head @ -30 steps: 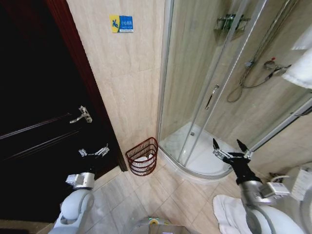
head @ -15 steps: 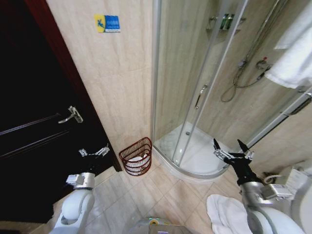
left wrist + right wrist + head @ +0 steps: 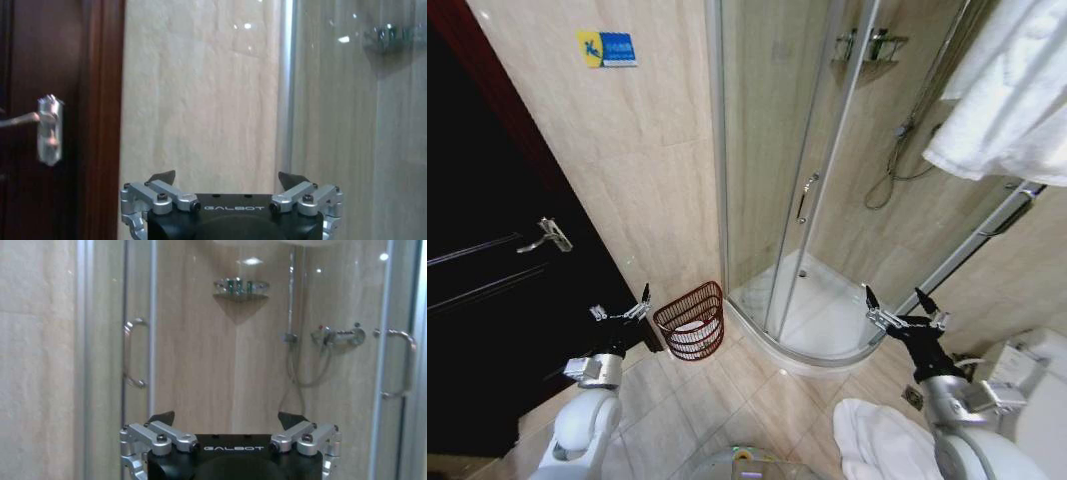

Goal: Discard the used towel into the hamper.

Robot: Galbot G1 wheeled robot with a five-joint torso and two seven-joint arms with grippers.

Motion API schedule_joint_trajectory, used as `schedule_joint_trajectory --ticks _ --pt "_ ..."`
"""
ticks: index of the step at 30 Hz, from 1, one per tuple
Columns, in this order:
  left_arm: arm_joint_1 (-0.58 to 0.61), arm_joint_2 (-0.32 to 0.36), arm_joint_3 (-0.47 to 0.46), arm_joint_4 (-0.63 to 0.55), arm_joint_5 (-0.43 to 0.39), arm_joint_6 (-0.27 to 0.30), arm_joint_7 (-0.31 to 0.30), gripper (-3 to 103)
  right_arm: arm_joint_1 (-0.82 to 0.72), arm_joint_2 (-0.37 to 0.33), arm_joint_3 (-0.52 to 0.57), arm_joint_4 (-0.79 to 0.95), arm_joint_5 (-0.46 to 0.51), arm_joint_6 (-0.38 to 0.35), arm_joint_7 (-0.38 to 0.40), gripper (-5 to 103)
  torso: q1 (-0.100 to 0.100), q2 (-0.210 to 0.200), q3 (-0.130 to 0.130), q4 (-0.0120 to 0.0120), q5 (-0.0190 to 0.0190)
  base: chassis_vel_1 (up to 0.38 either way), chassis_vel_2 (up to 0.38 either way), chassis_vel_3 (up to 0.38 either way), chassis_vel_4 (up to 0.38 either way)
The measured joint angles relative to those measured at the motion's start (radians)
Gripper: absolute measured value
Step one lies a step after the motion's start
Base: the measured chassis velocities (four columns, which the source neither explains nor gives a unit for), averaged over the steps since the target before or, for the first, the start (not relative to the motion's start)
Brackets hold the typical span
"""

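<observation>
Head view: the hamper [image 3: 690, 321] stands on the floor [image 3: 727, 400] against the tiled wall [image 3: 647, 190], between the dark door [image 3: 487, 300] and the shower enclosure [image 3: 797, 200]. A white towel [image 3: 879, 440] lies on the floor near the right arm. The left gripper [image 3: 620, 311] and the right gripper [image 3: 903, 309] are both held up, fingers spread and empty.

Left wrist view: the left gripper [image 3: 227, 176] faces the wall beside the door handle [image 3: 49, 129].

Right wrist view: the right gripper [image 3: 227, 416] faces the shower glass.

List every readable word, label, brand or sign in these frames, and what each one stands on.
"GALBOT": on the black body of the left tool.
"GALBOT": on the black body of the right tool.
Blue-and-yellow wall sign on the tiled wall: lettering too small to read.
</observation>
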Motion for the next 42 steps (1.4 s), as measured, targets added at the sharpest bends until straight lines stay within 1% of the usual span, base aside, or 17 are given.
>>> schedule_joint_trajectory --ticks 3,6,16,42 --pt "0.0 -0.007 0.02 0.018 0.021 -0.005 -0.009 100 -0.016 -0.002 0.0 -0.019 -0.005 0.024 -0.001 100 0.0 0.0 0.0 0.0 0.0001 -0.082 -0.091 0.078 0.08" --pt "-0.002 -0.009 0.024 0.015 0.026 -0.004 -0.01 100 -0.022 -0.004 0.004 -0.021 -0.001 0.027 -0.001 100 0.0 0.0 0.0 0.0001 0.0 -0.072 -0.058 0.074 0.048" --pt "0.0 -0.018 0.029 -0.01 0.038 0.007 -0.01 100 -0.024 -0.009 0.006 -0.017 0.005 0.028 -0.001 100 0.0 0.0 0.0 0.0001 0.0001 -0.047 -0.046 0.057 0.049" --pt "0.001 -0.022 0.03 -0.006 0.036 0.005 -0.009 100 -0.024 -0.013 0.014 -0.02 0.015 0.033 -0.001 100 0.0 0.0 0.0 0.0 0.0 -0.056 -0.063 0.064 0.056"
